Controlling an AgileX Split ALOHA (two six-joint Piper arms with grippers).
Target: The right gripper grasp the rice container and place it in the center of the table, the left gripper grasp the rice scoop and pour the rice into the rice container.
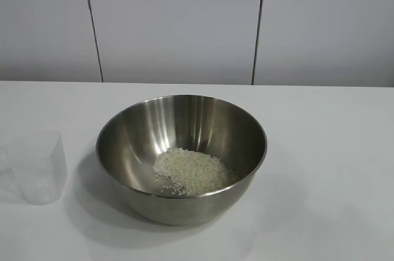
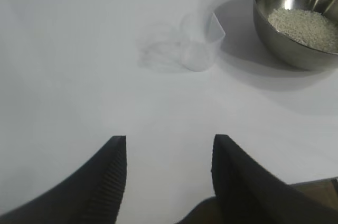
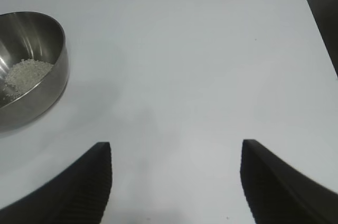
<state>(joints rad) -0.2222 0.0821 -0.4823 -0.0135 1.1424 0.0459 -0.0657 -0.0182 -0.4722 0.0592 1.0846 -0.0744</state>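
Rice [image 1: 194, 170] already lies in the rice container [image 1: 181, 157] mid-table; rice scoop [image 1: 38, 167] stands empty beside it; left gripper [image 2: 169, 174] and right gripper [image 3: 176, 182], both open and holding nothing, seemingly need only retreat.

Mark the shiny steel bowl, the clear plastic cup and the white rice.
shiny steel bowl [image 1: 138, 141], exterior view, inner wall.
clear plastic cup [image 1: 40, 168], exterior view, side wall.
white rice [image 1: 194, 170], exterior view, pile's middle.

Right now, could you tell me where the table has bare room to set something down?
Bare table runs right of the rice container to the edge, and behind it to the wall. It is crowded only on the left, where the rice scoop stands beside the container.
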